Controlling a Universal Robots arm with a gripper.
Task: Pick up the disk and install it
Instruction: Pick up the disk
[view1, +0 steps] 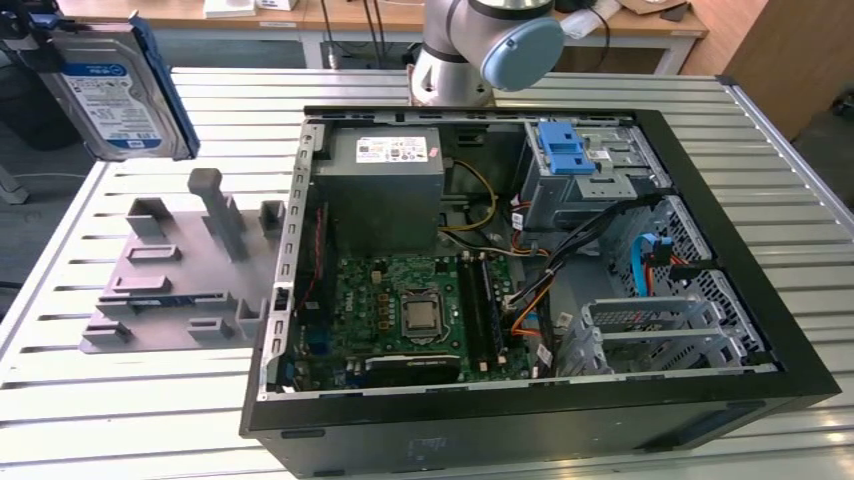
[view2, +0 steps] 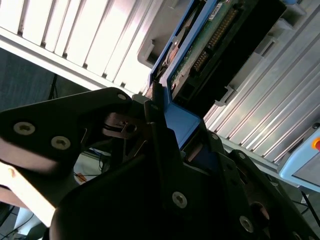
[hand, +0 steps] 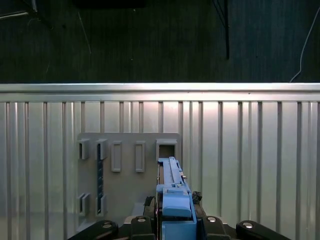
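The disk (view1: 114, 95), silver with a blue-and-white label and a blue edge frame, hangs upright high above the table at the exterior view's upper left. My gripper (view1: 54, 35) is shut on its top end. In the first wrist view the disk (hand: 172, 192) shows edge-on between the black fingers (hand: 142, 222), over the grey holder plate. In the second wrist view the disk (view2: 200, 55) shows its green circuit board and blue frame running out from the gripper (view2: 170, 145).
A grey holder plate (view1: 174, 270) with upright slots lies on the slatted metal table (view1: 120, 420), below the disk. The open computer case (view1: 747, 300) takes up the middle and right, with a drive cage and blue latch (view1: 567, 150) at its back. The arm's base (view1: 481, 50) stands behind the case.
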